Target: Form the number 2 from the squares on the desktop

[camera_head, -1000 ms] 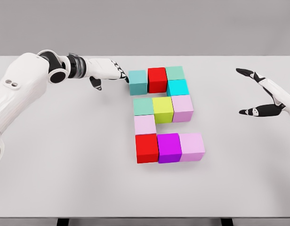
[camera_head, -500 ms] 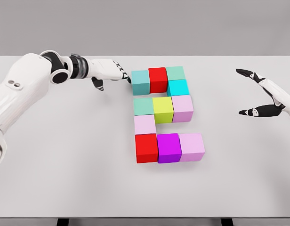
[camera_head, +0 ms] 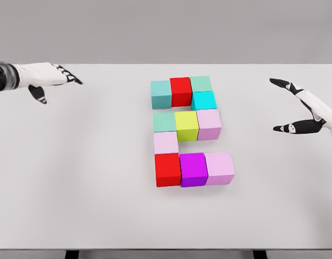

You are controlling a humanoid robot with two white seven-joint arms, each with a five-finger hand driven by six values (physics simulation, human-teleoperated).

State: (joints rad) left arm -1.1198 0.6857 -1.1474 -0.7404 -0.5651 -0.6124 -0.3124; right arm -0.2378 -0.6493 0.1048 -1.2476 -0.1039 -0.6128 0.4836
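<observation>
No writing, brand or label readable anywhere from my head view; the cubes are plain coloured faces. Eleven squares sit mid white table (camera_head: 74, 189) packed into a blocky 2. Top row: teal cube (camera_head: 160, 94) on the left, red cube (camera_head: 180, 90) touching it, a green-teal cube (camera_head: 200, 83) at the right end. Just below that end is a cyan cube (camera_head: 203, 100), then a pink cube (camera_head: 209, 123). Middle row runs left from the pink one: yellow-green cube (camera_head: 186, 125), then a mint cube (camera_head: 164, 121). Under the mint one is a pale lilac cube (camera_head: 166, 142), then the bottom row: second red cube (camera_head: 168, 169), purple cube (camera_head: 193, 169), light pink cube (camera_head: 219, 168). All neighbours look flush, only hairline seams; the teal cube sits slightly lower than the red one beside it.

My left hand (camera_head: 45, 75) is at the far left edge, well apart from the cubes, fingers extended and relaxed with the thumb hanging down, gripping nothing. My right hand (camera_head: 303, 110) hovers at the right side, well clear of the figure, fingers spread wide with thumb apart, empty
</observation>
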